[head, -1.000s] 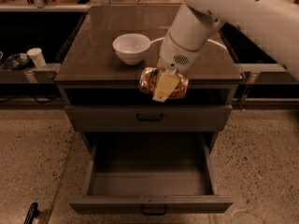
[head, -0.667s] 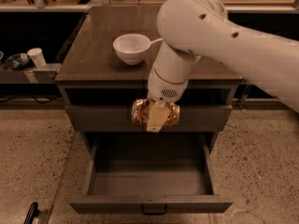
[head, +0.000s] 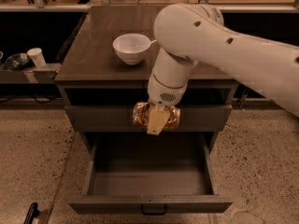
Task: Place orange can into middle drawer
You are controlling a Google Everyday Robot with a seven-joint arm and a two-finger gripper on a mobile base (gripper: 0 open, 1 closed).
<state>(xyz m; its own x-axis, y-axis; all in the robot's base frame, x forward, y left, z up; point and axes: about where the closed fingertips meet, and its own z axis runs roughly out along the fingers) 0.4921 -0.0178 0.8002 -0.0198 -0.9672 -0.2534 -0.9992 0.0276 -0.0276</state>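
My gripper is shut on the orange can, a shiny golden-orange can lying sideways between the cream fingers. It hangs in front of the upper drawer's flat front, above the back part of the open middle drawer. That drawer is pulled out toward the camera, with a grey-brown tray interior, side walls and a small dark bar handle on its front. The white arm comes in from the upper right and hides part of the cabinet top.
A white bowl sits on the dark cabinet top. A white cup and a dark dish stand on a low shelf at the left. The floor is speckled stone, with a dark object at the bottom left.
The gripper has carried the can off the cabinet top's front edge and down, so it now hangs lower, in front of the upper drawer above the open one.
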